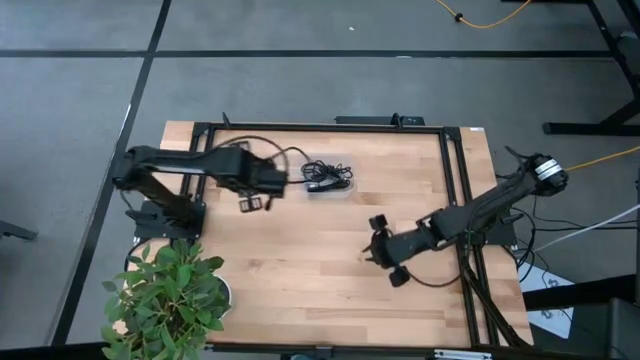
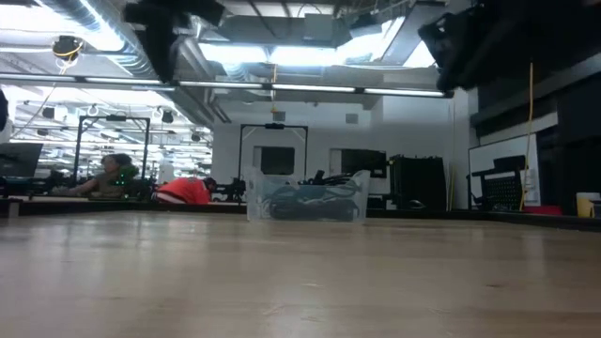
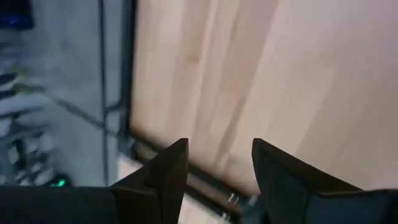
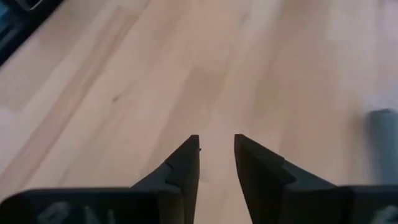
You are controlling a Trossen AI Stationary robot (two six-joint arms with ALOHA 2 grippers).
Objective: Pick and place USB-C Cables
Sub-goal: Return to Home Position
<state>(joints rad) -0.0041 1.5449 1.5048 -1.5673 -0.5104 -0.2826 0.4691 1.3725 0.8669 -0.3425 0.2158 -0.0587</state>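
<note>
Several thin black cables [image 1: 326,176] lie bundled in a small clear container [image 1: 330,165] that stands on the wooden table, far of the middle. The low view shows the container [image 2: 305,199] with dark cables inside. My left gripper [image 1: 255,204] is open and empty above the table, just left of the container. It also shows in the left wrist view [image 3: 217,168]. My right gripper [image 1: 374,250] is open and empty over the table's right half, nearer than the container. It also shows in the right wrist view [image 4: 216,158]. No loose cable shows on the table.
A black metal frame [image 1: 320,127] runs along the table's far edge and down its right side [image 1: 455,200]. A potted green plant [image 1: 165,300] stands at the near left corner. Bare wood [image 1: 300,270] lies between the two grippers and the near edge.
</note>
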